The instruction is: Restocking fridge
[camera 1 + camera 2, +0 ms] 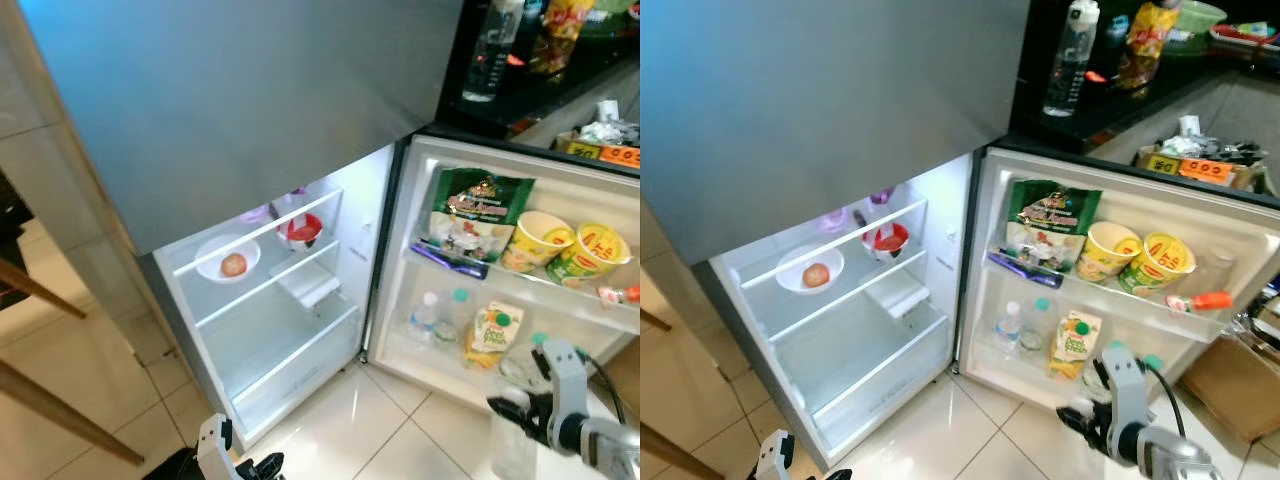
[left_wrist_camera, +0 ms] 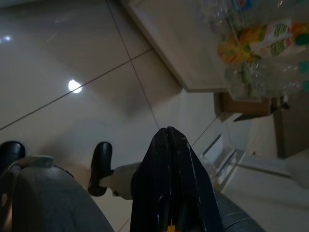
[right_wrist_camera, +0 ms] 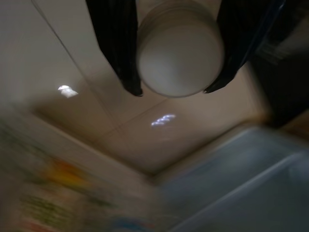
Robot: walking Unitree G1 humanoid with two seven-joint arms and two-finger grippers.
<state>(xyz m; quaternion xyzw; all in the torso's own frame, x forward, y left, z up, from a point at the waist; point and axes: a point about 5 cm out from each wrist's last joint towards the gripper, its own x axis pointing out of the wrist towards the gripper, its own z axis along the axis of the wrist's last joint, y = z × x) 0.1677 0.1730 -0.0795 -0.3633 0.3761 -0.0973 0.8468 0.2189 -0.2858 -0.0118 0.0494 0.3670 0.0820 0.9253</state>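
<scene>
Right gripper [image 3: 174, 89], below the open fridge door [image 1: 1240, 225], holds a clear bottle [image 3: 181, 53] between its fingers. Left gripper [image 2: 169, 133] hangs over floor tiles [image 2: 63, 111], fingers pressed together, empty.

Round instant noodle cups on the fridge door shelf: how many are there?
2. A yellow-and-white round paper noodle cup and a yellow-green round noodle cup lie side by side on the upper door shelf.

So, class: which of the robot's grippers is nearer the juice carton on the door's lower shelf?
Right. The right gripper sits just below the juice carton; the left gripper hangs low, beneath the fridge's main compartment.
</scene>
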